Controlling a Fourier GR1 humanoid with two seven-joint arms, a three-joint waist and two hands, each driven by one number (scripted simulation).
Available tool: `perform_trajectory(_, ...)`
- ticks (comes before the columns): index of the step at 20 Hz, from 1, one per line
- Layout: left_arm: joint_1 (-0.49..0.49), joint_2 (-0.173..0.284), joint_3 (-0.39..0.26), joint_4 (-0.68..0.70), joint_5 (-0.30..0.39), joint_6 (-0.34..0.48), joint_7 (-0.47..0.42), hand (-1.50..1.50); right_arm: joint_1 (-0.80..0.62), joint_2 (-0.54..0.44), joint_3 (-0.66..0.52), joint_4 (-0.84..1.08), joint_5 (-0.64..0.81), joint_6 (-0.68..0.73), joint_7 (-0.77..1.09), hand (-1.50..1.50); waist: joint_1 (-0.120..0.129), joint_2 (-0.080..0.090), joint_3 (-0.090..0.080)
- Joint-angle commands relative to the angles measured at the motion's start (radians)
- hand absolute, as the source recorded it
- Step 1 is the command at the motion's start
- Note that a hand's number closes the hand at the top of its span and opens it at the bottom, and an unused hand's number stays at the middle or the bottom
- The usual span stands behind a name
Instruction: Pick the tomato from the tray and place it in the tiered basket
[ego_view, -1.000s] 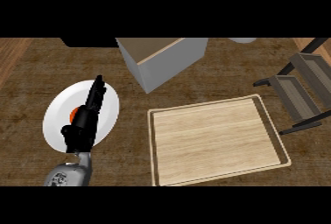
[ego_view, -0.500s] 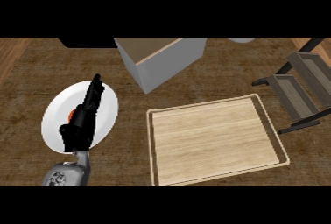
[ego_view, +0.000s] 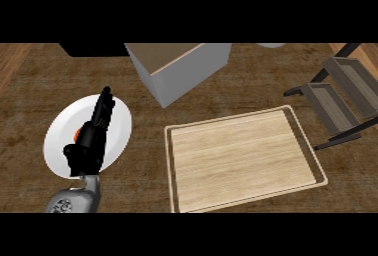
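A white plate (ego_view: 120, 131) lies at the left of the counter. My left hand (ego_view: 88, 145) lies over it with straight fingers pointing to the far side. Only a small orange-red sliver of the tomato (ego_view: 77, 133) shows at the hand's left edge; the rest is hidden under the hand. The wooden tray (ego_view: 244, 160) in the middle holds nothing. At the right edge stands the dark tiered basket (ego_view: 336, 100). My right hand shows in no view.
A grey box with a closed brown top stands at the back, between the plate and the basket. A dark object sits at the far left corner. Brown counter surface surrounds the tray.
My left hand has settled a little further over the tomato, so less of its orange-red shows than a second ago. Plate, tray and basket have not moved.
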Motion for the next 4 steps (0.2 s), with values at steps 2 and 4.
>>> perform_trajectory(2, 0.029, -0.016, -0.019, -0.027, -0.003, 0.005, 0.01, 0.0, 0.127, -0.213, -0.143, 0.199, -0.054, 0.123, -0.111, -1.5, -0.008, -0.001, 0.002)
perform_trajectory(4, 0.029, -0.011, -0.009, -0.034, -0.009, 0.015, 0.018, 0.0, 0.227, -0.227, -0.201, 0.248, -0.066, 0.137, -0.192, -1.5, -0.01, -0.002, 0.002)
